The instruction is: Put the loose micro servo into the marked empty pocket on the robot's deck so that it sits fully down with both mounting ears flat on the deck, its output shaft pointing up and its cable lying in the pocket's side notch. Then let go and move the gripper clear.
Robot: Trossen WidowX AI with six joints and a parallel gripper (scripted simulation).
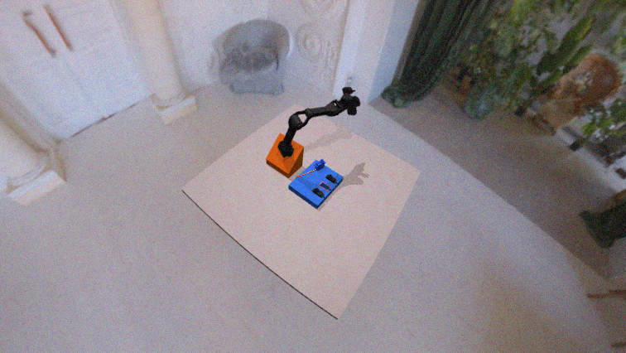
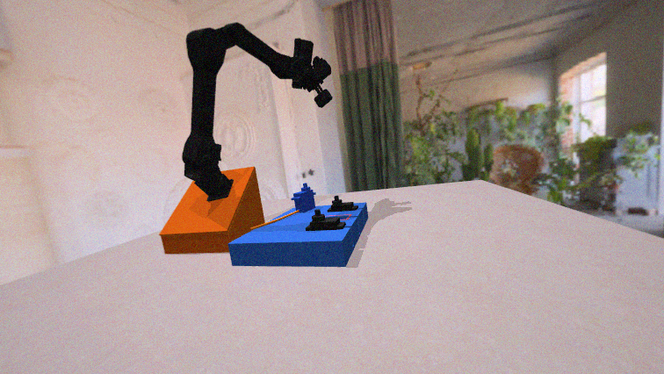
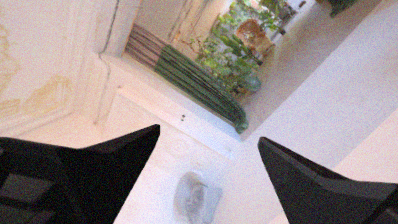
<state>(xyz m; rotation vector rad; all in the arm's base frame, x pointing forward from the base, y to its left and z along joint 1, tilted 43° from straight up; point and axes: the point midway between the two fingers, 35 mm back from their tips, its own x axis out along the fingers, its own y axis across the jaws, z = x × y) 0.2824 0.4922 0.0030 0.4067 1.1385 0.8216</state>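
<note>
A blue micro servo (image 1: 320, 163) (image 2: 303, 196) stands upright on the far corner of the blue deck (image 1: 302, 189) (image 2: 288, 250), its orange cable (image 1: 305, 173) (image 2: 274, 220) trailing off the deck's edge. A red-outlined empty pocket (image 1: 325, 184) (image 2: 344, 215) lies between two black servos (image 1: 333, 178) (image 1: 317, 191) (image 2: 342, 204) (image 2: 324, 222) seated in the deck. My gripper (image 1: 353, 105) (image 2: 321, 90) (image 3: 209, 135) is open and empty, high above the table beyond the deck. The wrist view shows only the room between the fingers.
The arm stands on an orange wedge base (image 1: 285, 157) (image 2: 209, 218) next to the deck. Both rest on a beige table top (image 1: 306, 232) (image 2: 418, 288). A grey armchair (image 1: 253, 56) (image 3: 196, 197) stands on the floor behind.
</note>
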